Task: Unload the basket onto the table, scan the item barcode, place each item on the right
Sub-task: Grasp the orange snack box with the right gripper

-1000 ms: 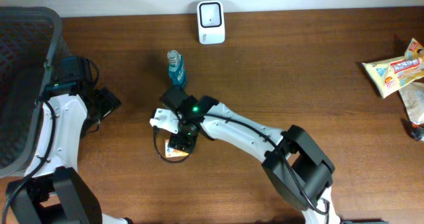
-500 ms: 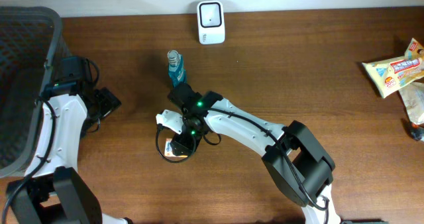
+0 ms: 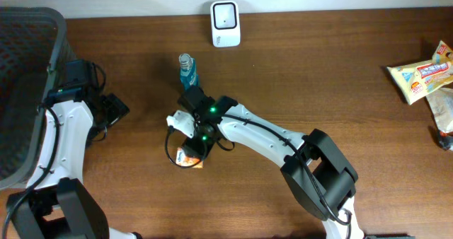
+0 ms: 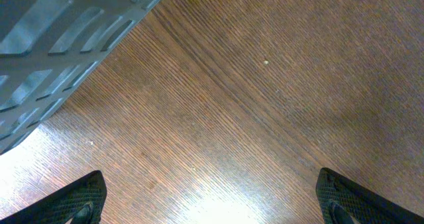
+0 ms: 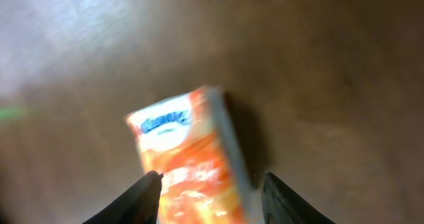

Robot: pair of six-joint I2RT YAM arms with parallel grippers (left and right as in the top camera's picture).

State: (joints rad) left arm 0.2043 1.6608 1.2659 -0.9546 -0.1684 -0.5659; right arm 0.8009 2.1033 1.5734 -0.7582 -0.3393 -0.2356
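Orange and white, the carton (image 3: 185,159) lies on the brown wooden table (image 3: 318,69), in front of a teal bottle (image 3: 187,71) that stands upright. Beyond the bottle, a white scanner (image 3: 225,23) sits at the far edge. The right gripper (image 3: 192,147) is directly over the carton. In the right wrist view its two fingers (image 5: 142,197) stand either side of the carton, close against its edges. That picture is blurred, so I cannot tell whether they are clamped on it. The left gripper (image 4: 212,201) is spread wide with nothing between its fingers, well above bare wood just beside a dark mesh basket (image 3: 28,90), whose inside shows only its mesh. Two snack packets (image 3: 421,73) lie at the far right, well apart from the carton.
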